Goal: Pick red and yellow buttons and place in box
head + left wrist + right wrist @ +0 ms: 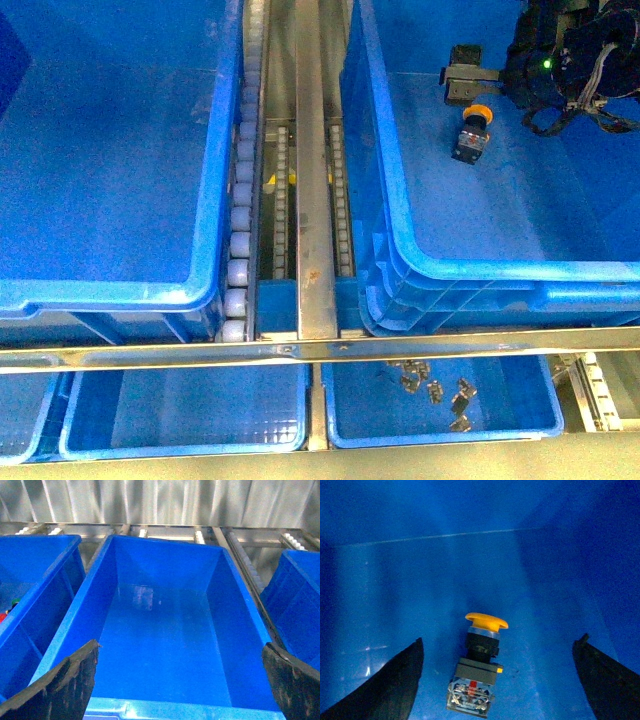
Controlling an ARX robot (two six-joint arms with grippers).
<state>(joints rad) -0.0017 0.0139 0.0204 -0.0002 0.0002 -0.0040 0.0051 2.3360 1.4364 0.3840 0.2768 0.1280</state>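
One yellow button (470,133) is seen on box (470,268) floor, 1 o'clock in front view. Right end effector (500,641) is held wide open near it, nothing gripped. Left end effector (180,647) is likewise opened.

Wore black housings on the right arm (585,50), up at two o'clock of the front view. Carried one small green light (547,63) on that casing. Trailed grey and black cables (600,95) in loose loops beneath it. Ended in the right tool (462,78), a flat dark bracket (463,88) with pale edges. Showed the left tool (180,645) in the left wrist view as two matte black fingers (65,685), rough and pitted, at seven and five o'clock. Showed like dark, wedge-shaped right fingers (395,680) in the right wrist view, smoother and in shadow.
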